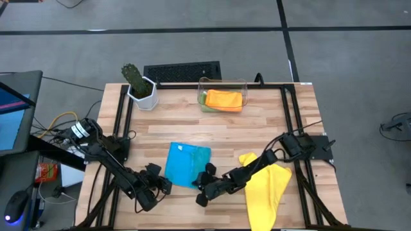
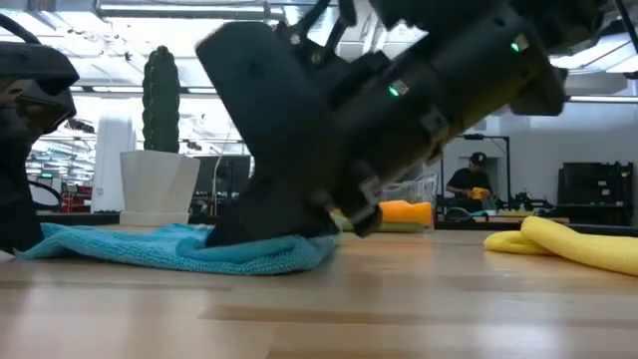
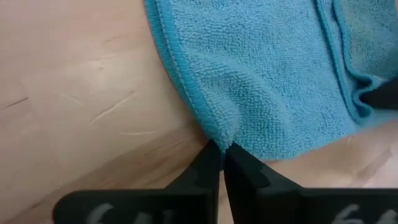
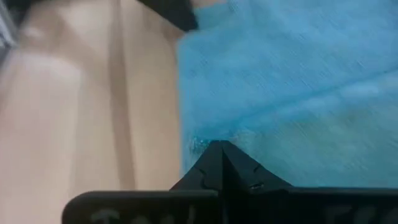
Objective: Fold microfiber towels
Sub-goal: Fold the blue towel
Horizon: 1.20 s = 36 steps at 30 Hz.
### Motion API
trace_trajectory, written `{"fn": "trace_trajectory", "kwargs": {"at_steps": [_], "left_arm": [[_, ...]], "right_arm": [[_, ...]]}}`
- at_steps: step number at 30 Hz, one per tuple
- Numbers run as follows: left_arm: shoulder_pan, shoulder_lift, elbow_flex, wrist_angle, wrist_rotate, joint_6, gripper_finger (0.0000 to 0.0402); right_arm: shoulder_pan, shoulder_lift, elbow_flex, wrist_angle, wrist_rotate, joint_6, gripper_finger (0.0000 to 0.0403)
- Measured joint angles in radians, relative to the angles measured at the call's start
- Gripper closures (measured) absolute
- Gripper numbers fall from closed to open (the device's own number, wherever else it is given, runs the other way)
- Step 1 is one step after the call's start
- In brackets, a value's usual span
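Note:
A blue microfiber towel point(image 1: 186, 163) lies flat near the middle of the wooden table, partly folded. My left gripper point(image 3: 221, 148) is shut at its near left corner, my right gripper point(image 4: 221, 147) shut at its near right edge; the low view shows the right gripper point(image 2: 289, 224) down on the towel's right end. A yellow towel point(image 1: 266, 183) lies crumpled to the right, under my right arm. An orange towel point(image 1: 225, 99) rests on a green one inside a clear bin point(image 1: 221, 82) at the far side. My left gripper pinches the blue towel's hemmed edge at a corner point(image 3: 219, 135) between its two fingertips, slanting down from the table's left. The cloth puckers at the tips and otherwise lies flat on the table. My right gripper is shut on the towel's edge point(image 4: 205, 140), slanting down from the table's right. One layer or several, I cannot tell. The towel's end point(image 2: 299, 254) lies on the table under the fingers.
A cactus in a white pot point(image 1: 139, 86) stands at the far left, with a dark grille point(image 1: 183, 70) behind the table's far edge. Black frame rails point(image 1: 122, 122) run along both sides. A person shows in the room beyond the table.

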Motion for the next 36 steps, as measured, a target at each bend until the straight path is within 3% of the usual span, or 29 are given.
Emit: {"fn": "trace_trajectory", "kwargs": {"at_steps": [9,17,24,36], "left_arm": [[0.008,-0.031,0.048,-0.015,0.114,0.083,0.0399],[0.046,-0.098,0.103,-0.179,0.161,0.138,0.0401],[0.132,-0.107,0.146,-0.152,0.204,0.33,0.0401],[0.288,-0.102,0.232,-0.023,0.295,0.674,0.0401]], "right_arm": [[-0.012,0.004,0.003,0.016,-0.039,0.003,0.0385],[0.018,-0.097,0.004,0.022,0.023,-0.097,0.0386],[0.015,-0.094,0.002,-0.067,0.048,-0.027,0.0385],[-0.028,-0.092,0.002,-0.149,0.019,-0.043,0.0384]]}}
